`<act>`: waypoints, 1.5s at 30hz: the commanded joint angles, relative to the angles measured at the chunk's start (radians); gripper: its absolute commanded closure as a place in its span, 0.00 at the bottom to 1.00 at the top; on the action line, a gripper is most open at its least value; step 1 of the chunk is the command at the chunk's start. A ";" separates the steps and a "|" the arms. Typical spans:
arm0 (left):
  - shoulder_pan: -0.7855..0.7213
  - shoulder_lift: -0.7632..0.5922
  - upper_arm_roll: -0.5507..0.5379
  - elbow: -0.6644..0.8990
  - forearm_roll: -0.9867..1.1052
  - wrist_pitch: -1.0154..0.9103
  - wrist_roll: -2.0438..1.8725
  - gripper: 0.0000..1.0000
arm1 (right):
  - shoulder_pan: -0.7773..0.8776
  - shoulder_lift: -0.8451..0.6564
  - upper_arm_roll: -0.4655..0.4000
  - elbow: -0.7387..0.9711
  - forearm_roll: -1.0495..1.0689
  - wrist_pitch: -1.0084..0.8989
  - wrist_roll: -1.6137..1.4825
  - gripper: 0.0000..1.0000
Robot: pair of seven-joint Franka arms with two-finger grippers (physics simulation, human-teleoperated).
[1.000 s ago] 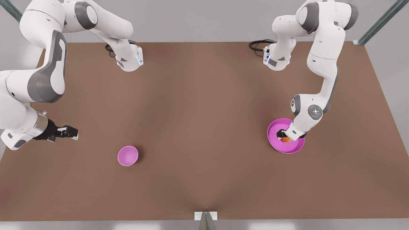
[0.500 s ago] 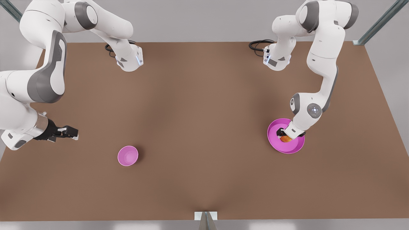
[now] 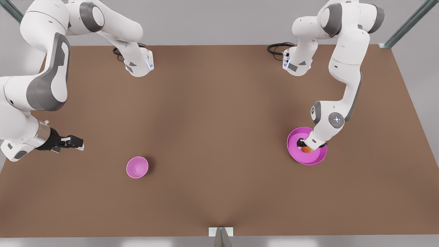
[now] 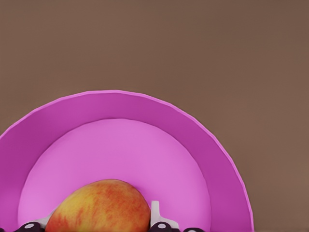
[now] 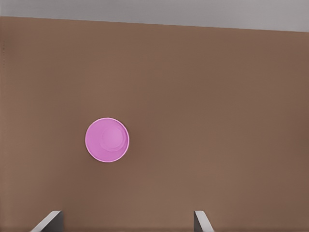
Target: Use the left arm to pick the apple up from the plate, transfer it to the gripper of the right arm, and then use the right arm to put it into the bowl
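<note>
The red-orange apple (image 3: 307,149) (image 4: 99,207) lies on the wide pink plate (image 3: 310,159) (image 4: 120,145) at the front view's right. My left gripper (image 3: 304,146) (image 4: 100,223) reaches down into the plate and is shut on the apple, one fingertip (image 4: 155,213) pressed against each side of it. The apple still rests on the plate's floor. The small deep pink bowl (image 3: 137,167) (image 5: 107,139) stands on the table at the front view's lower left. My right gripper (image 3: 77,143) (image 5: 124,220) waits open above the table to the left of the bowl, holding nothing.
A brown table (image 3: 219,120) carries everything. Both arm bases (image 3: 139,65) (image 3: 296,63) stand at its far edge. A small metal post (image 3: 221,235) sits at the middle of the near edge. Wide bare tabletop separates bowl and plate.
The left arm's wrist has sunk a little lower over the plate, closing in on the apple. The right arm has barely shifted.
</note>
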 commanded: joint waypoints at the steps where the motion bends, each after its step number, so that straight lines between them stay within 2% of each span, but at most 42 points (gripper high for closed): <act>1: -0.001 -0.002 0.000 0.001 -0.001 0.000 -0.002 0.19 | 0.001 -0.001 0.000 0.000 0.004 0.000 -0.001 0.00; 5: -0.004 -0.066 -0.006 -0.001 -0.001 -0.035 -0.006 0.21 | 0.001 -0.001 0.002 0.000 0.004 0.000 0.001 0.00; 8: -0.004 -0.150 -0.077 0.012 -0.031 -0.109 -0.005 0.23 | 0.001 -0.001 0.000 0.000 0.006 0.000 0.002 0.00; 11: 0.005 -0.171 -0.247 0.085 -0.216 -0.144 0.023 0.23 | 0.003 -0.001 0.000 0.000 0.006 0.000 0.002 0.00; 12: 0.003 -0.164 -0.328 0.117 -0.370 -0.143 0.131 0.23 | 0.003 -0.001 0.000 0.000 0.007 0.000 0.002 0.00; 13: -0.004 -0.151 -0.374 0.173 -0.493 -0.143 0.260 0.23 | 0.003 -0.001 0.000 0.000 0.007 -0.002 0.002 0.00; 15: -0.010 -0.062 -0.462 0.285 -0.514 -0.144 0.316 0.27 | 0.000 -0.001 0.000 -0.001 0.007 -0.002 0.001 0.00; 16: -0.010 0.027 -0.520 0.380 -0.530 -0.143 0.325 0.27 | 0.000 -0.001 0.000 -0.001 0.007 -0.002 0.004 0.00; 18: -0.012 0.096 -0.568 0.472 -0.531 -0.138 0.461 0.27 | -0.002 0.000 -0.001 -0.003 0.050 -0.002 0.008 0.00; 19: -0.012 0.135 -0.595 0.512 -0.608 -0.135 0.636 0.27 | 0.001 0.002 -0.001 -0.006 0.075 -0.002 0.014 0.00; 21: -0.053 0.201 -0.604 0.590 -0.740 -0.130 0.909 0.27 | 0.001 0.006 0.000 -0.027 0.181 0.000 0.014 0.00; 25: -0.095 0.363 -0.660 0.749 -1.057 -0.132 1.550 0.28 | -0.048 0.111 -0.006 -0.105 0.662 0.018 0.014 0.00; 26: -0.132 0.389 -0.661 0.805 -1.146 -0.135 1.673 0.32 | -0.046 0.118 -0.006 -0.124 0.736 0.043 0.016 0.00; 29: -0.230 0.507 -0.649 1.002 -1.160 -0.127 1.739 0.33 | -0.026 0.178 -0.006 -0.138 0.963 0.055 0.016 0.00; 32: -0.310 0.606 -0.566 1.171 -1.160 -0.126 1.741 0.33 | 0.006 0.201 0.000 -0.161 1.110 0.096 0.014 0.00; 37: -0.336 0.676 -0.568 1.257 -1.162 -0.123 1.798 0.32 | 0.066 0.229 0.003 -0.168 1.181 0.190 0.014 0.00; 45: -0.359 0.702 -0.577 1.282 -1.163 -0.112 1.798 0.29 | 0.135 0.296 0.005 -0.159 1.276 0.331 0.002 0.00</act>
